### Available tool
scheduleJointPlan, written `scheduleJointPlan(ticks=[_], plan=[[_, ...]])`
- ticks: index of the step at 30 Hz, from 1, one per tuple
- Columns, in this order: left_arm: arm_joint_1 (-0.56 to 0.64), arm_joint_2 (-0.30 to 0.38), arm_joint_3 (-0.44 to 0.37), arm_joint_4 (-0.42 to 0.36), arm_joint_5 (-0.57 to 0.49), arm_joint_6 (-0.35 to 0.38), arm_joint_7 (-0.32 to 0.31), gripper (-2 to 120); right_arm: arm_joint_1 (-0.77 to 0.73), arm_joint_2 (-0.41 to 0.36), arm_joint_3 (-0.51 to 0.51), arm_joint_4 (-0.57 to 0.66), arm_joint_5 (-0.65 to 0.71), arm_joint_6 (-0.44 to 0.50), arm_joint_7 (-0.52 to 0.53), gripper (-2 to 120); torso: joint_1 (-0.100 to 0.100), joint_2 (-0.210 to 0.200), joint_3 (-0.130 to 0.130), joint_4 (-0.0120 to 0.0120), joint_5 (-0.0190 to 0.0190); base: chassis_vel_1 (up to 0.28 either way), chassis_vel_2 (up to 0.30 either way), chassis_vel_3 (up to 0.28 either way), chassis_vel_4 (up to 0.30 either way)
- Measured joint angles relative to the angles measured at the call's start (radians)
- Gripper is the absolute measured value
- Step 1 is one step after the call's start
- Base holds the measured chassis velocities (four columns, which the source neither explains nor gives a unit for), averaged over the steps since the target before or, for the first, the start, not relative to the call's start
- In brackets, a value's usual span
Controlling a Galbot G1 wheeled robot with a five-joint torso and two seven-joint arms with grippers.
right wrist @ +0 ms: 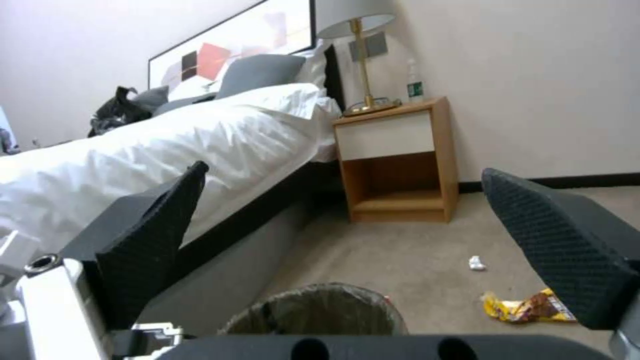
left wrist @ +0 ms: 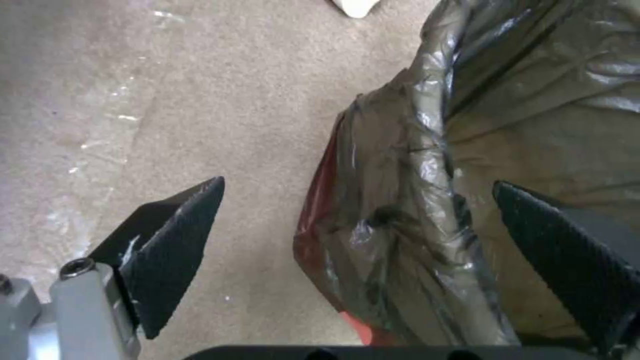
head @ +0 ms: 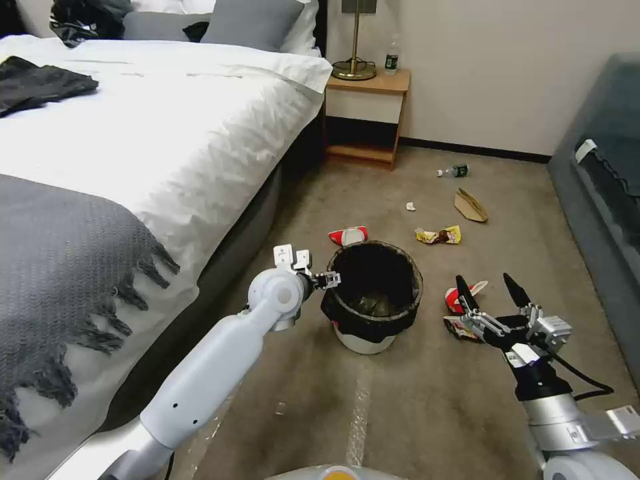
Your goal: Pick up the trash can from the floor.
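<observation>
On the tan carpet floor [head: 400, 407] by the bed, small round white trash can [head: 363, 340] with black bag liner stands upright; liner hides most of its body. Left gripper [left wrist: 360, 230] spread wide, straddling the rim, one finger inside, not clenched. Right gripper [head: 492, 288] spread, empty, beside the can. No readable labels

One round white trash can [head: 365, 337] with black plastic liner; two open grippers, left [head: 331, 279] and right [head: 492, 293]; one wooden nightstand [head: 365, 113]; two plastic bottles, one standing [head: 391, 59], one fallen [head: 455, 171].
</observation>
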Motion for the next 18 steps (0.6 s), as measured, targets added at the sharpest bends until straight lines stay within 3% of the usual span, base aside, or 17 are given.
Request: scheduleJointPlan(ticks=[8, 18], plan=[[-0.024, -0.036, -0.002, 0.068, 0.012, -0.010, 0.051, 99, -0.005, 0.005, -0.006, 0.003, -0.002, 0.001, -0.005, 100, 0.000, 0.000, 0.000, -0.0001, 0.0001, 0.000, 0.000, 0.000, 0.000], [-0.038, -0.084, 0.010, 0.142, 0.056, -0.023, 0.071, 93, -0.008, -0.002, 0.009, 0.002, 0.011, 0.002, -0.005, 100, 0.000, 0.000, 0.000, -0.0003, 0.0001, 0.000, 0.000, 0.000, 0.000]])
